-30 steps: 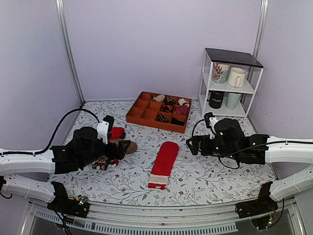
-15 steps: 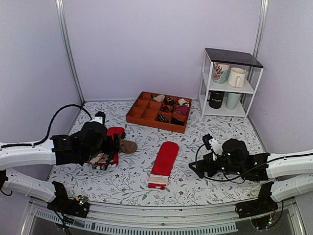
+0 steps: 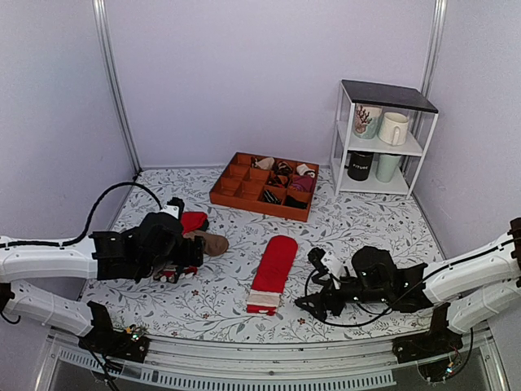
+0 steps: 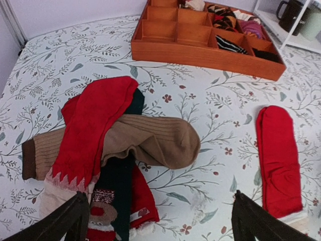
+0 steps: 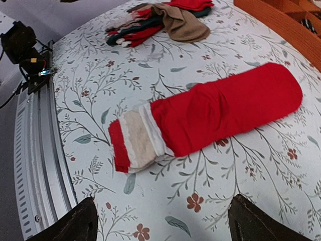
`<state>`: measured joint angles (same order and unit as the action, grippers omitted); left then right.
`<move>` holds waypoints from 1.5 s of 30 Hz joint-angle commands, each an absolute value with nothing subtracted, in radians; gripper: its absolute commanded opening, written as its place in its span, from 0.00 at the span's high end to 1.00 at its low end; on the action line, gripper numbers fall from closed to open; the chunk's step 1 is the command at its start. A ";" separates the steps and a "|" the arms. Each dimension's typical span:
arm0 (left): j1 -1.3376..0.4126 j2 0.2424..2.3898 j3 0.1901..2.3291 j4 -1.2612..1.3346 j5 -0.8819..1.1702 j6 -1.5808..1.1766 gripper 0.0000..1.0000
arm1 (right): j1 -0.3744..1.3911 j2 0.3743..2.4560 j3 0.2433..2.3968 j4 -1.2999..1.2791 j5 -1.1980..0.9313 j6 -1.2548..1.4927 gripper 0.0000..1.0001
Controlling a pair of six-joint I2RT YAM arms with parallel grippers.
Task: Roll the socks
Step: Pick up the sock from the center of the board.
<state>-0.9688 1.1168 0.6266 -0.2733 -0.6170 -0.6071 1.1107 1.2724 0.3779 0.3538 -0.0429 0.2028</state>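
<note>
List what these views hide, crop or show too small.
Top view: the left gripper covers part of the sock heap; lettering on the dark mug is too small.
Left wrist view: a finger hides part of the cuff of the socks.
Right wrist view: corner edge crops the tray.

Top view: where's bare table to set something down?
Free: strip between the sock heap and the socks; stretch in front of the shelf. Crowded: the heap under the left pincer; the cuff end by the right pincer.
</note>
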 commanded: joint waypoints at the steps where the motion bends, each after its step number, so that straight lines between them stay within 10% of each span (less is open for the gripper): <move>1: -0.980 1.077 0.588 -0.186 -0.555 -0.558 0.00 | 1.145 1.357 0.428 0.487 -0.119 0.101 0.10; 9: -1.005 1.098 0.526 -0.092 -0.480 -0.507 0.02 | 1.232 1.586 0.533 0.610 -0.203 -0.066 0.15; 14: -1.022 1.083 0.490 -0.020 -0.425 -0.462 0.24 | 1.237 1.655 0.572 0.620 -0.219 -0.145 0.18; 32: -1.025 1.074 0.443 0.091 -0.291 -0.398 0.13 | 1.238 1.830 0.593 0.660 -0.122 -0.215 0.30; 45: -1.024 1.114 0.371 0.262 -0.067 -0.280 0.17 | 1.237 1.836 0.545 0.609 -0.070 -0.037 0.83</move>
